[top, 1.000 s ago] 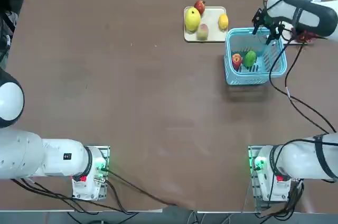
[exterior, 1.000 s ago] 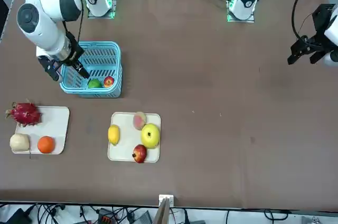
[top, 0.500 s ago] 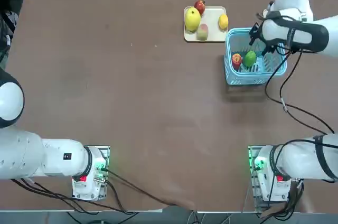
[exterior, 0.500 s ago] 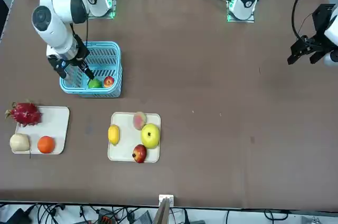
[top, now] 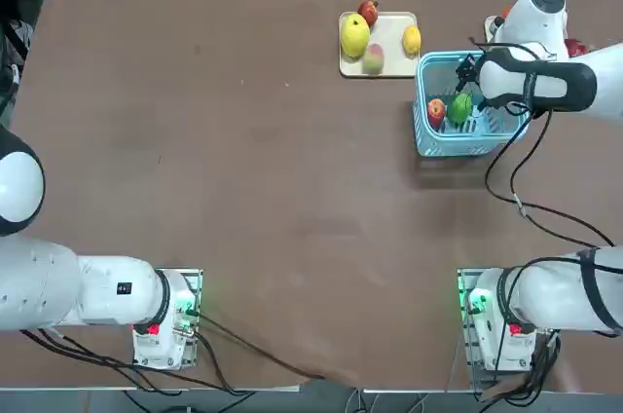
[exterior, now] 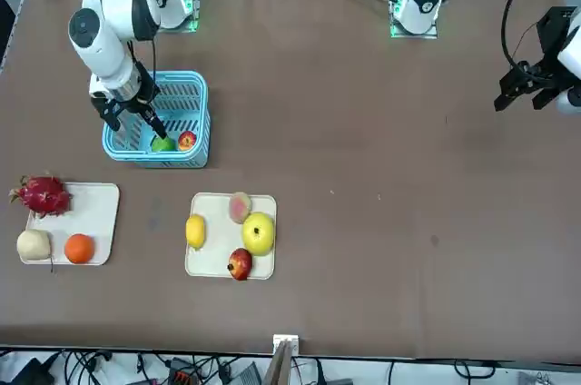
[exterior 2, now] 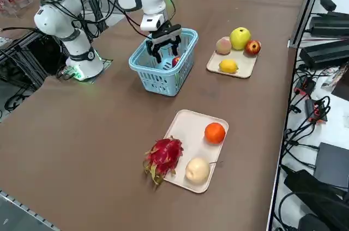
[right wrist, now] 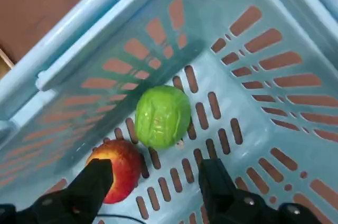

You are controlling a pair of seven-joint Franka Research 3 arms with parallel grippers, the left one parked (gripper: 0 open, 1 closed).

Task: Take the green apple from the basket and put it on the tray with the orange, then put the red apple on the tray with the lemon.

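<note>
The bench (top: 243, 189) was a broad, flat brown surface with a matte finish. On its right side, as the robot faces it, stood the basket (top: 433, 135), a light blue moulded plastic tub with slatted walls and a slotted floor. Inside it the green apple (right wrist: 162, 117), round and dimpled, lay touching the red apple (right wrist: 120, 170), which was smooth and glossy with a yellowish patch.

Two flat cream trays with rounded corners lay close to the basket. The tray with the lemon (exterior: 211, 258) sat along the far edge just beside the basket; it carried the small oval lemon (exterior: 195, 231), a large yellow-green round fruit (exterior: 258, 232), a dull green-pink fruit (exterior: 240, 206) and a darker red fruit (exterior: 240, 263). The tray with the orange (exterior 2: 191, 127) lay nearer the right edge, holding the smooth orange (exterior 2: 215, 132), a pale cream round fruit (exterior 2: 197, 169) and a spiky magenta dragon fruit (exterior 2: 163, 156) overhanging its rim.

The right gripper (right wrist: 153, 182) hung inside the basket's rim, just above the two apples, its dark fingers (right wrist: 214, 182) spread wide and grasping nothing.
</note>
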